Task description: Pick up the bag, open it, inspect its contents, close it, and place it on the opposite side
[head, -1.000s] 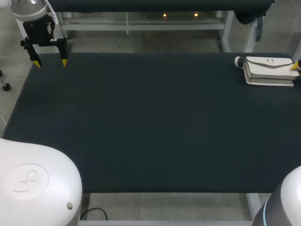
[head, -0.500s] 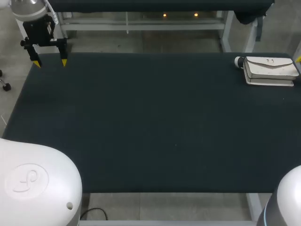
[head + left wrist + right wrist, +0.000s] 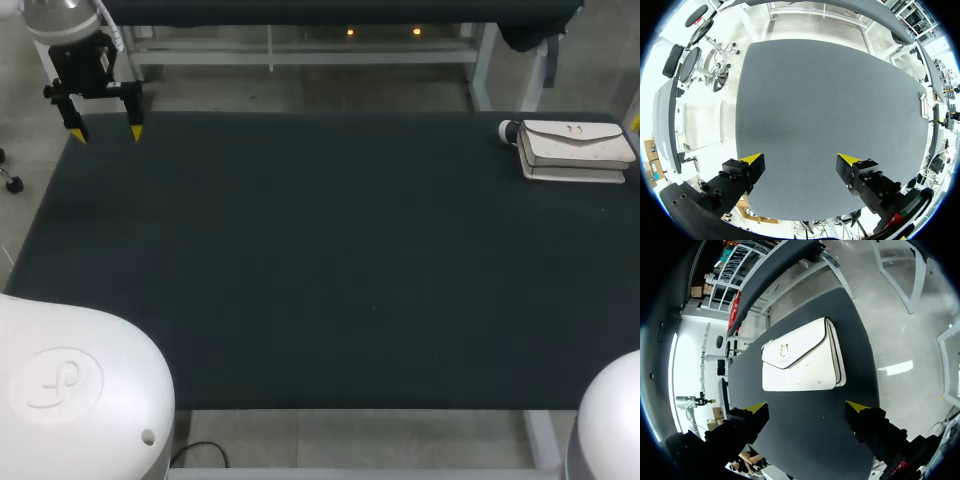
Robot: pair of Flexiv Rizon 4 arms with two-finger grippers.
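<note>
The left gripper (image 3: 106,131) hangs over the far left corner of the table (image 3: 300,260). Its fingers are spread wide with nothing between them. In the left wrist view the same gripper (image 3: 800,160) shows both yellow tips well apart over bare dark table top (image 3: 830,100).

Far across the table, in the far right corner and close to the right edge, lies the bag (image 3: 575,150). It is white with dark trim and lies flat with its flap shut. A small clasp sits on the flap.

In the right wrist view the right gripper (image 3: 806,407) hovers above the table beside the bag (image 3: 800,357). Its fingers are released and wide apart. The bag is just ahead of the yellow tips, not between them, and neither finger touches it. The bag's flap faces up, and its long side runs roughly along the line between the fingertips.
</note>
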